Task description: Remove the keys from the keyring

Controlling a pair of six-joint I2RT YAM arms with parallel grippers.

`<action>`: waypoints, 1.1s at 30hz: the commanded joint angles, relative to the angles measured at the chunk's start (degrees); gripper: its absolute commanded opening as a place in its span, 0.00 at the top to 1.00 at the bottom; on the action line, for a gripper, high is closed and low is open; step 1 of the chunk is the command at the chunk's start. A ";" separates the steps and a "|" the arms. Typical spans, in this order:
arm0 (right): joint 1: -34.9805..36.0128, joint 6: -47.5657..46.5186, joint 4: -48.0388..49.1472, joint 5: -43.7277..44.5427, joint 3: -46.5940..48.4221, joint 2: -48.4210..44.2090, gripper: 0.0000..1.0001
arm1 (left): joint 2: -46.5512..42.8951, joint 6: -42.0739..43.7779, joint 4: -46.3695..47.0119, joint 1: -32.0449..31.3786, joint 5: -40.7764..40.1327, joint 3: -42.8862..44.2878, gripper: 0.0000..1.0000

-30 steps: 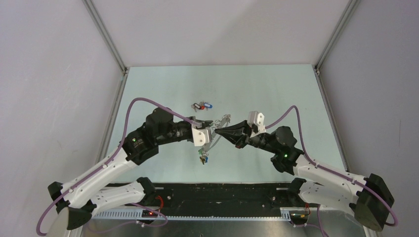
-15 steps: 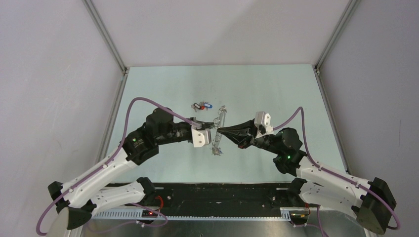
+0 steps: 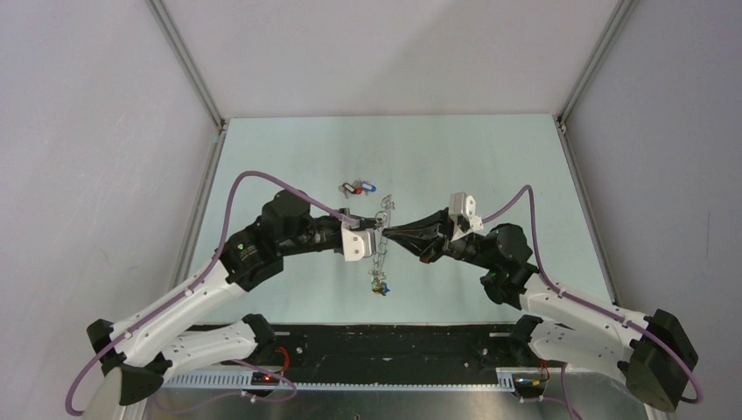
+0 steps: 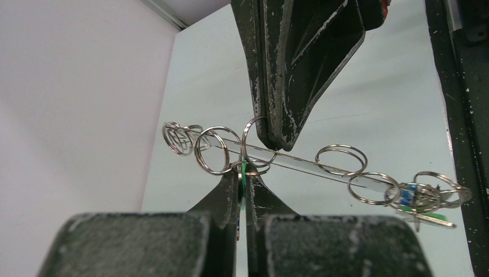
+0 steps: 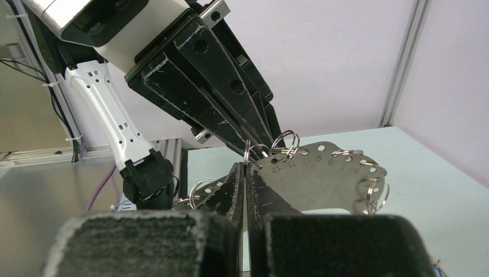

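The left hand [image 4: 242,180] is closed, its tips pinching something thin that hangs on a small ring [image 4: 244,144]. A green sliver shows between the fingers, and I cannot tell whether it is a key or a tag. The right hand [image 4: 275,138], also closed, pinches a small ring at the flat keyring's edge from the opposite side, its tips almost meeting the left's. The keyring hangs between them, clear of the counter [image 3: 490,166] and tilted. More small rings line its rim, and a bunch of keys [image 4: 424,196] dangles at its lower end. Some loose keys [image 3: 357,187] lie on the counter beyond.

This looks like the step of working one ring out of its hole. The next move likely calls for the right hand to hold the plate steady. The left would then twist and draw the ring along its split without losing the thin wire.
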 commanded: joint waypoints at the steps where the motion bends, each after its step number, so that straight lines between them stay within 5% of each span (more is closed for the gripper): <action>1: -0.48 4.84 0.74 -3.84 2.16 0.31 1.00 | -0.82 -0.04 1.78 -0.02 -1.44 2.02 1.00; 20: -0.54 13.50 -2.29 -9.61 3.60 7.91 1.00 | -1.49 0.52 1.71 0.01 -1.47 1.83 1.00; 33: -0.49 7.17 -7.02 -8.38 4.45 2.37 1.00 | -1.15 -0.07 1.74 0.11 -0.49 1.82 1.00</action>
